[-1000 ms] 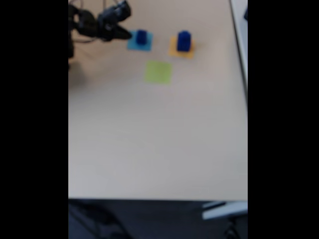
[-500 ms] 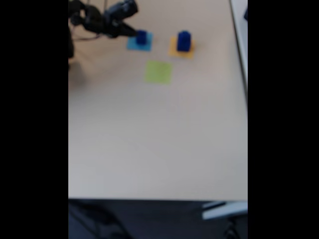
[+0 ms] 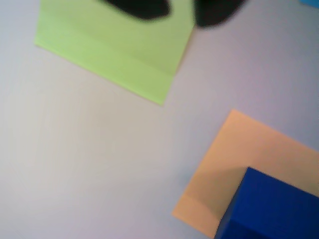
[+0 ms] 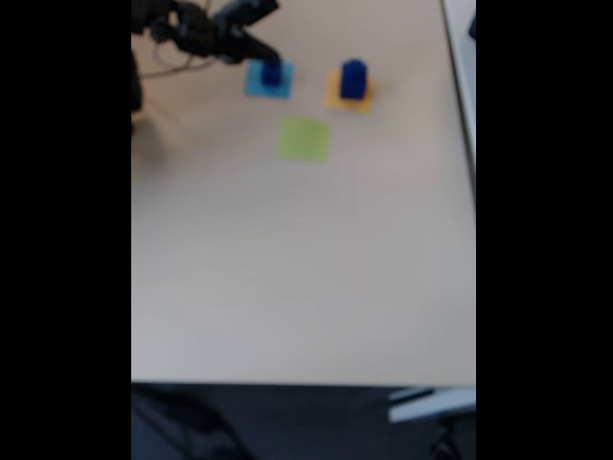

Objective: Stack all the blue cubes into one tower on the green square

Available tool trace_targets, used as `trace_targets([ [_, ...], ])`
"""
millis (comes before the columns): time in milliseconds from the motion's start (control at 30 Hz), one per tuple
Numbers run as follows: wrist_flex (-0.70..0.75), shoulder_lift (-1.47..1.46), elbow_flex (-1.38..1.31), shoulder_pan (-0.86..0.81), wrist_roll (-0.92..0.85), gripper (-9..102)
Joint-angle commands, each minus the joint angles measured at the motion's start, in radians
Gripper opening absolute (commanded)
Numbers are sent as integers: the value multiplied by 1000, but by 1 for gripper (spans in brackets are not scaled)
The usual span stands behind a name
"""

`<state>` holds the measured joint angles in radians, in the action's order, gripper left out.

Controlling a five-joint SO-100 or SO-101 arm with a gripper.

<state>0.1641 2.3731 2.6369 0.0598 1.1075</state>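
In the fixed view a blue cube (image 4: 272,73) sits on a flat light-blue square (image 4: 255,86) at the far left. A second blue cube (image 4: 352,79) stands on an orange-yellow square (image 4: 337,97) to its right. The green square (image 4: 305,139) lies bare in front of them. My gripper (image 4: 272,34) hovers open right at the left cube, one finger just above it. In the wrist view the dark fingertips (image 3: 144,7) show at the top edge over the green square (image 3: 114,47), with nothing between them. A blue cube (image 3: 274,211) on the orange-yellow square (image 3: 239,154) is at the lower right.
The beige table (image 4: 306,268) stretches wide and bare toward the near edge. A pale strip (image 4: 462,67) runs along the right side. Cables trail by the arm's base (image 4: 144,57) at the far left. A light-blue corner (image 3: 311,2) peeks in at the wrist view's top right.
The gripper has swung right and upward in the fixed view, reaching over the cube on the light-blue square, and its fingers have spread wider. Both cubes stay put.
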Motion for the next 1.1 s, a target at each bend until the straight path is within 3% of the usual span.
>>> trace_targets([
  [0, -23, -38, -118, -12, -32, 0],
  [633, -15, -109, -195, -5, -81, 0],
  [1067, 51, -104, -198, 6, -60, 8],
])
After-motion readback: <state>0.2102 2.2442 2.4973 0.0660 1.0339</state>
